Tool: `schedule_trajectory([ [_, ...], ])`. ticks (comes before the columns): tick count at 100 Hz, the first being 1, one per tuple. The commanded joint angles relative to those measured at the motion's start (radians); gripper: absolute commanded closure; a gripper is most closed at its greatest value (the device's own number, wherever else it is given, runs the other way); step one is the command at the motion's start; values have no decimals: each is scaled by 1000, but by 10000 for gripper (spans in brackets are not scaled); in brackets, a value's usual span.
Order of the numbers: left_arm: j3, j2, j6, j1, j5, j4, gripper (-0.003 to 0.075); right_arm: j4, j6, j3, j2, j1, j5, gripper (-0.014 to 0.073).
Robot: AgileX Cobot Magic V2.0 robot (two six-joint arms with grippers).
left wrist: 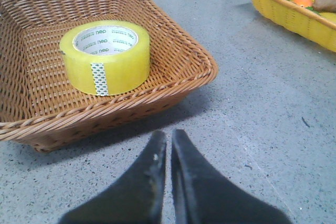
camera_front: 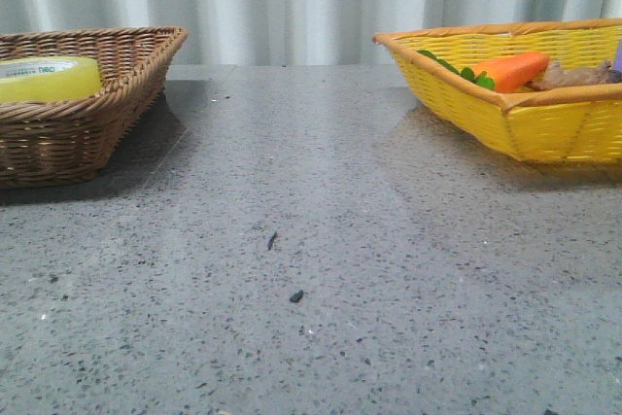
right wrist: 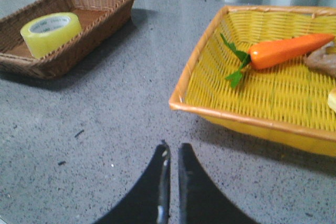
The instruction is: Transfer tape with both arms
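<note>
The yellow tape roll [left wrist: 106, 56] lies flat in the brown wicker basket [left wrist: 178, 40], white core with green lettering facing up. It also shows in the front view [camera_front: 47, 78] and in the right wrist view [right wrist: 51, 33]. My left gripper [left wrist: 169, 136] is shut and empty, above the table just outside the brown basket's near rim. My right gripper [right wrist: 172, 148] is shut and empty, above the table beside the yellow basket [right wrist: 210, 109]. Neither gripper shows in the front view.
The brown basket [camera_front: 117, 94] stands at the table's far left, the yellow basket [camera_front: 544, 123] at the far right. The yellow one holds an orange toy carrot [right wrist: 286, 50] and other small items. Two dark specks [camera_front: 295, 295] lie on the grey table between them.
</note>
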Motion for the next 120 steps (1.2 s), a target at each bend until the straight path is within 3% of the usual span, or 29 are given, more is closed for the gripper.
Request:
schedule_trajectory([
  [1,-25,11,-7,-8,-64,-25,741,-8,-13,-14,11,-6,-67,641],
  [43,-11,-6,-7,-5,-113,24,741,-8,-13,-9,11,-6,-62,641],
  [55,64,-62,-3,-5,-244,137,741,-8,-13,-9,11,-6,-62,641],
  [65,191,-137,-14,-5,-446,166,741,-8,-13,-9,11,-6,-62,641],
  [72,276,-185,-39,-5,-512,166,741,-8,-13,-9,11,-6,-62,641],
  [92,429,-208,-224,-1,-512,185,741,-8,-13,-9,11,-6,-62,641],
  [120,444,-208,-219,63,-421,209,741,-8,-13,-9,11,-6,-60,641],
])
